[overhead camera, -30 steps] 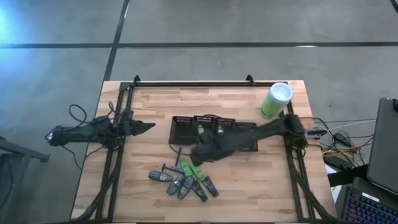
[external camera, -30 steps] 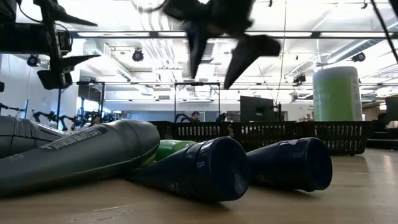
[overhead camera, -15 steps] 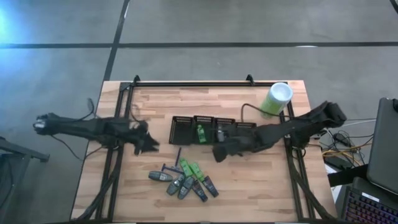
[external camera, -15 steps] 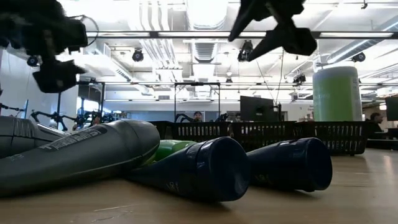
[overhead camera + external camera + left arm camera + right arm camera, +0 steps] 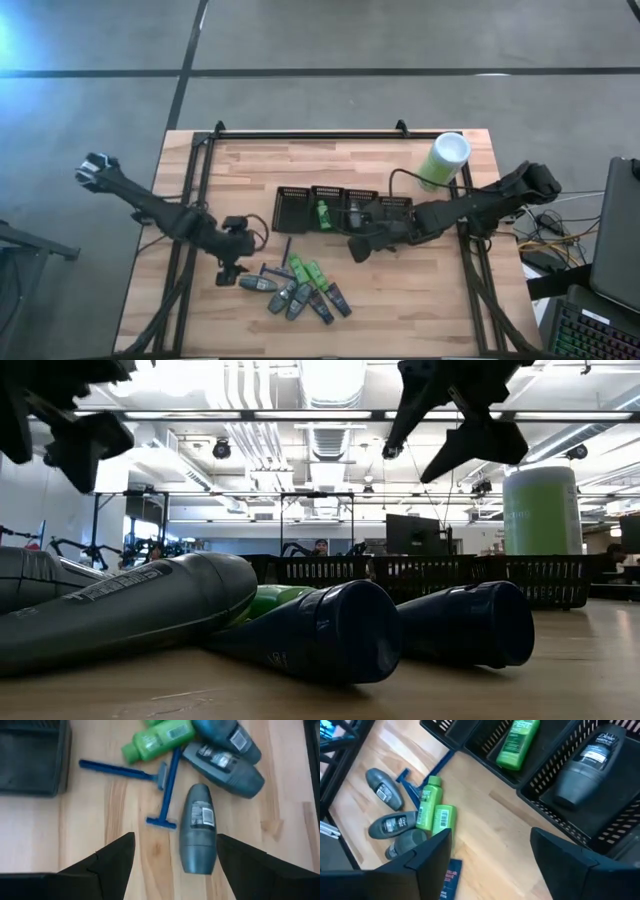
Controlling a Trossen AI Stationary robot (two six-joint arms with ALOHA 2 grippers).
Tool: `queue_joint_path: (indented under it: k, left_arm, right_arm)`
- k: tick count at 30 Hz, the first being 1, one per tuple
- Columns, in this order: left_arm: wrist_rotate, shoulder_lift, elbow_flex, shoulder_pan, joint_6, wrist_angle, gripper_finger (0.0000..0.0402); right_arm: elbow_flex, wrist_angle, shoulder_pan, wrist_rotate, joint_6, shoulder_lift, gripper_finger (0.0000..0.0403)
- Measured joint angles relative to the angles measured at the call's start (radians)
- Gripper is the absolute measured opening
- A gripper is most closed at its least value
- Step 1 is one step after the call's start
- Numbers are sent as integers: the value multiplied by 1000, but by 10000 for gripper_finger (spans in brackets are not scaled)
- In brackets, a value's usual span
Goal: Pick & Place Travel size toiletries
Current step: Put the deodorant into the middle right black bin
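Note:
The travel size toiletries lie in a pile (image 5: 300,290) near the table's near edge: green tubes (image 5: 427,802), grey roll-ons (image 5: 199,827), navy tubes (image 5: 320,630) and blue razors (image 5: 165,790). A green tube (image 5: 517,742) and a grey roll-on (image 5: 590,765) lie in the black mesh baskets (image 5: 345,210). My left gripper (image 5: 228,268) is open and hovers just left of the pile, its fingers on either side of a grey roll-on below. My right gripper (image 5: 357,248) is open, raised above the table just near of the baskets.
A tall light-green canister (image 5: 445,160) with a white lid stands at the far right corner. Black frame rails (image 5: 190,230) run along the table's left and right sides. Bare wood (image 5: 420,290) lies right of the pile.
My left gripper has swung from the table's left side toward the near edge and come down over the left end of the pile, tipping to point downward. My right gripper has drawn back rightward from over the pile to the baskets' near edge. Both stay open.

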Motion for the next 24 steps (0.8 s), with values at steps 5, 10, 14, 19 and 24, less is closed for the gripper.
queue_joint_path:
  k: [5, 10, 14, 19, 24]
  left_arm:
    - [3, 70, 3, -50, -14, 8, 282]
    - [92, 155, 3, -63, -17, 96, 282]
    - [104, 239, 3, -87, 46, 120, 282]
    - [105, 322, 3, -102, 24, 116, 282]
    - [100, 386, 3, -104, 7, 129, 282]
  right_arm:
    - [-3, -1, 0, -5, -34, 0, 301]
    - [0, -1, 0, -9, -75, 0, 329]
    - [0, -1, 0, -14, -81, 0, 347]
    - [0, -1, 2, -15, -81, 0, 363]
    - [0, -2, 2, -15, -88, 0, 363]
